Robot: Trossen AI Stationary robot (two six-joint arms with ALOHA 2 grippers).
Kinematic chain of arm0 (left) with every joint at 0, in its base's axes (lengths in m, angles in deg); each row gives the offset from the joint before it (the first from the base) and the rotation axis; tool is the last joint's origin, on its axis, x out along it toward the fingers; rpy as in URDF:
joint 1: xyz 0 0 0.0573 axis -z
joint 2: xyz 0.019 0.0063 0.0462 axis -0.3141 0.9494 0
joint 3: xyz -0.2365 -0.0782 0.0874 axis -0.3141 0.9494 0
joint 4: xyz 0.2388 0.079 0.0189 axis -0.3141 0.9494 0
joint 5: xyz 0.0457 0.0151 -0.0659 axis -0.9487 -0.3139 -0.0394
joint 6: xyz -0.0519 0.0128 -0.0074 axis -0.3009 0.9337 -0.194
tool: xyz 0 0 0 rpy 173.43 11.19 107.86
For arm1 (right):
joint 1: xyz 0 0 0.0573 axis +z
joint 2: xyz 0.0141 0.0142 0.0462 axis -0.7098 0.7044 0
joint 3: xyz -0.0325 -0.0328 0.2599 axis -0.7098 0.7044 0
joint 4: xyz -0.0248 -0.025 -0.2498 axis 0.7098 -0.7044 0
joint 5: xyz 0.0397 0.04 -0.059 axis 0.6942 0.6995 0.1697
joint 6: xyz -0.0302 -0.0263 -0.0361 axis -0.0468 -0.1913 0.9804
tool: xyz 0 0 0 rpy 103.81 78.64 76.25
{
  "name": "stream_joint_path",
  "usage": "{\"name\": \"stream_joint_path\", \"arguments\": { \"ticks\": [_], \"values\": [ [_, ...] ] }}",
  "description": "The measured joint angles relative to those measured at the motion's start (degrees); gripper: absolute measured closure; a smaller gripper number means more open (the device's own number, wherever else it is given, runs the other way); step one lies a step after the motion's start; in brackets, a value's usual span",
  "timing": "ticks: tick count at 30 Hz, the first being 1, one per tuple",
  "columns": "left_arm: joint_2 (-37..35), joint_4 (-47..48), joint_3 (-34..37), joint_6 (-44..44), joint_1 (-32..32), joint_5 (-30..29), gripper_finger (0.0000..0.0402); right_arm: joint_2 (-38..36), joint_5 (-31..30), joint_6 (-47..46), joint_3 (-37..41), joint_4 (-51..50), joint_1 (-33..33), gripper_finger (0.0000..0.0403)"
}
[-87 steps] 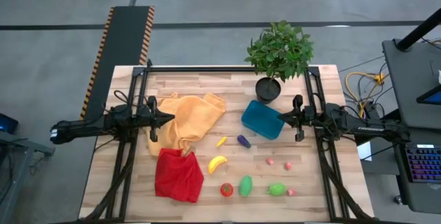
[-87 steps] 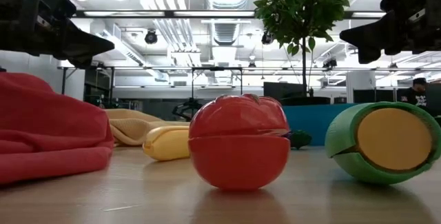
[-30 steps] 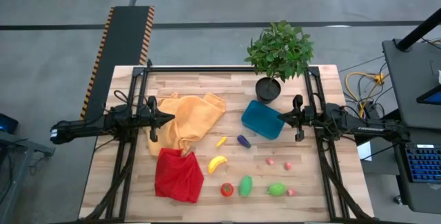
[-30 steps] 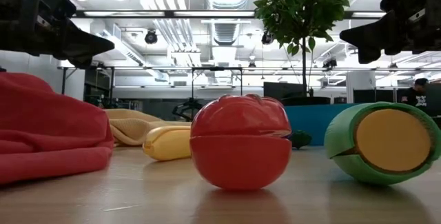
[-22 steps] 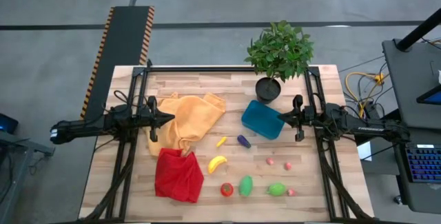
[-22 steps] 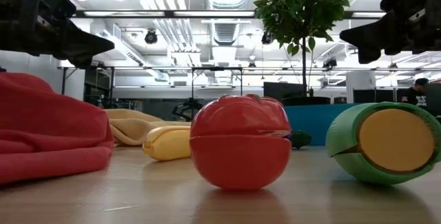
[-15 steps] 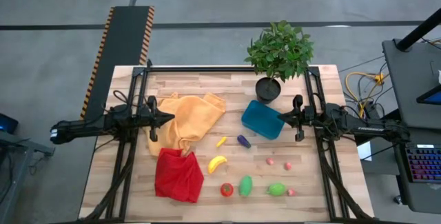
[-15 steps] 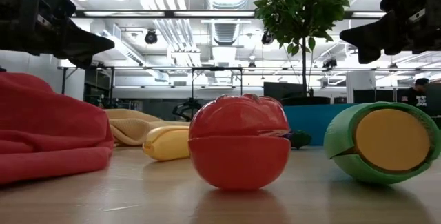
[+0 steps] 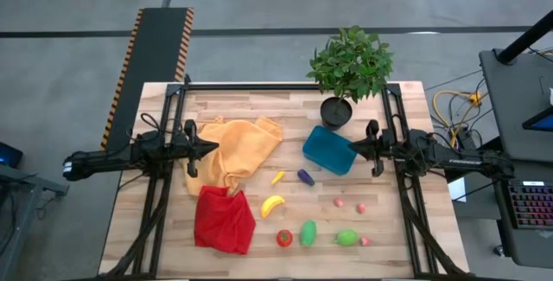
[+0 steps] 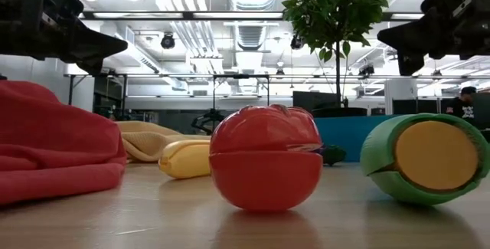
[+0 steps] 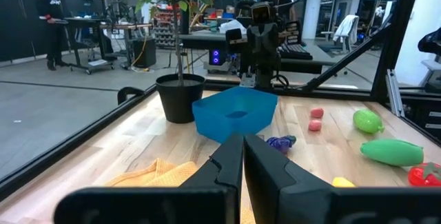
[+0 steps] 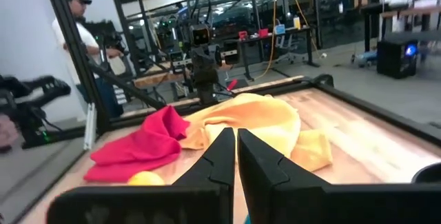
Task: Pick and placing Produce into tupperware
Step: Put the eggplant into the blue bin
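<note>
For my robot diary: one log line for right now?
left gripper: shut, empty | right gripper: shut, empty | tupperware: empty | produce: on table

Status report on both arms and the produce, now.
Left tool shut, right tool shut, both empty. Produce on table, tupperware empty. Nothing in the way.

The tupperware (image 9: 329,150) was set just near of the potted plant (image 9: 349,67); eggplant (image 9: 305,176), banana (image 9: 273,205) and tomato (image 9: 284,238) were spread nearer, cloths (image 9: 226,177) lying left.

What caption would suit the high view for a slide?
Both grippers, left gripper and right gripper, hover shut above the table while toy produce lies outside the empty teal tupperware.
</note>
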Motion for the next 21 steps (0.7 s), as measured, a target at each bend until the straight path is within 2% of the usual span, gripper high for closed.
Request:
{"name": "stream_joint_path", "arguments": {
  "ticks": [5,13,17,21],
  "values": [
    [0.0,-0.6,0.0,-2.1,0.0,0.0,0.0372,0.0,3.8,-4.9,0.0,1.1,0.0,0.0329],
    [3.5,-13.2,0.0,-4.1,0.0,-1.0,0.0239,0.0,5.0,-5.2,-3.8,3.4,0.6,0.02],
    [7.3,-22.0,0.0,-4.3,0.0,1.9,0.0186,1.5,5.5,-5.1,-9.9,3.5,3.2,0.0167],
    [11.3,-30.5,-0.5,-4.5,0.0,4.7,0.0168,6.3,9.5,-3.7,-17.3,3.6,7.8,0.0154]
  ]
}}
